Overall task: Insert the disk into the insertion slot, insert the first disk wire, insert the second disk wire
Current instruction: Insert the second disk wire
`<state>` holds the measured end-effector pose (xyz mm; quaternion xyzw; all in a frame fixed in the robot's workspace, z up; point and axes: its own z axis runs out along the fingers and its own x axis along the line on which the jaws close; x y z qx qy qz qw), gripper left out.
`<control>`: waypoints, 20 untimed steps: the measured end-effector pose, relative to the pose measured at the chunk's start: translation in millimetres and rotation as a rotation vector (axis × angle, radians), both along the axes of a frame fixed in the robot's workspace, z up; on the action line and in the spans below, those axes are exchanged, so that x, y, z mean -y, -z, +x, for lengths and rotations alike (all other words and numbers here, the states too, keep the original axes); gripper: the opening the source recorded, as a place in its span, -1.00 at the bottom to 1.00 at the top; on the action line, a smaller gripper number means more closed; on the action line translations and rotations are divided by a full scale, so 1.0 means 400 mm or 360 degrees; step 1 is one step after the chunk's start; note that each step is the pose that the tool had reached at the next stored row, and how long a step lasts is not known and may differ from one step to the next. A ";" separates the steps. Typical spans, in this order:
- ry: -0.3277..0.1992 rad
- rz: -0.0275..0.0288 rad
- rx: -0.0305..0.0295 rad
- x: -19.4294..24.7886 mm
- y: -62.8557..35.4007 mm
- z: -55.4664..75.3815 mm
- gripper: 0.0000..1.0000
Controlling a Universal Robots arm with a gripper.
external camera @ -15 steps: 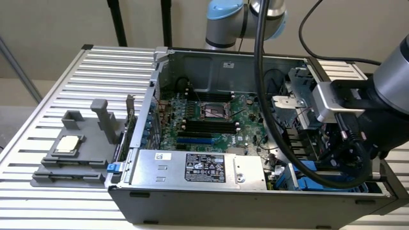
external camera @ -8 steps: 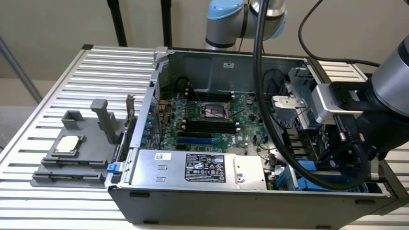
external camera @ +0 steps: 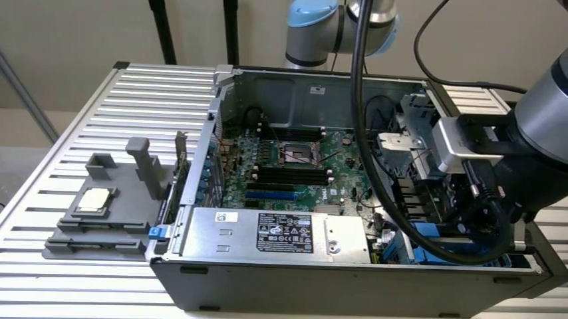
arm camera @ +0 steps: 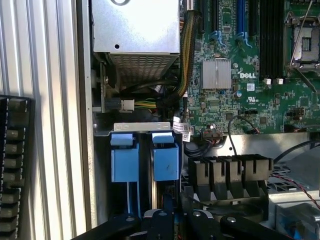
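The disk (arm camera: 165,161) sits edge-up in the insertion slot (arm camera: 145,131), directly ahead of my fingertips, its blue frame tab facing me. A second blue tab (arm camera: 124,159) stands just beside it in the neighbouring bay, the two separated by a dark gap. Whether the disk is fully seated I cannot tell; only its end shows.

My gripper (arm camera: 167,212) is drawn together, fingers almost touching, poised just short of the disk's end with a dark piece between the tips that I judge to be a wire connector, though I cannot confirm it. In the exterior view my gripper (external camera: 475,199) hangs low over the case's drive corner.

Beyond the slot lies a metal bracket (arm camera: 142,127), then a bundle of cables (arm camera: 150,97) under the power-supply box (arm camera: 135,27). To the far side of the slot from the case wall is a row of black clips (arm camera: 230,172), and past them the green board (arm camera: 240,90).

Risks noted:
- The two blue tabs look alike and sit close; a small lateral error would put me on the wrong bay.
- Loose cables near the bracket could snag my fingers.
- With a narrow grip, an off-axis push may tilt what I hold and bend the connector rather than seat it.
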<state>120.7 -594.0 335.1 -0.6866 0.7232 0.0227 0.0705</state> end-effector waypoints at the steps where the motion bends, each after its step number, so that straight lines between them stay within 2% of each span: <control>1: 0.0000 0.00002 0.00000 0.000 0.000 0.000 -0.63; 2: 0.0000 0.00004 -0.00002 0.000 0.000 0.000 -0.63; 3: 0.0000 0.00007 -0.00006 0.000 -0.002 0.000 -0.50; 8: 0.0000 0.00002 -0.00025 0.003 -0.036 -0.003 -0.50; 12: 0.0000 0.00014 -0.00019 0.008 -0.053 -0.034 -0.50; 14: 0.0000 0.00027 0.00023 0.010 -0.055 -0.054 -0.50; 20: 0.0000 0.00037 0.00039 0.010 -0.056 -0.055 -0.50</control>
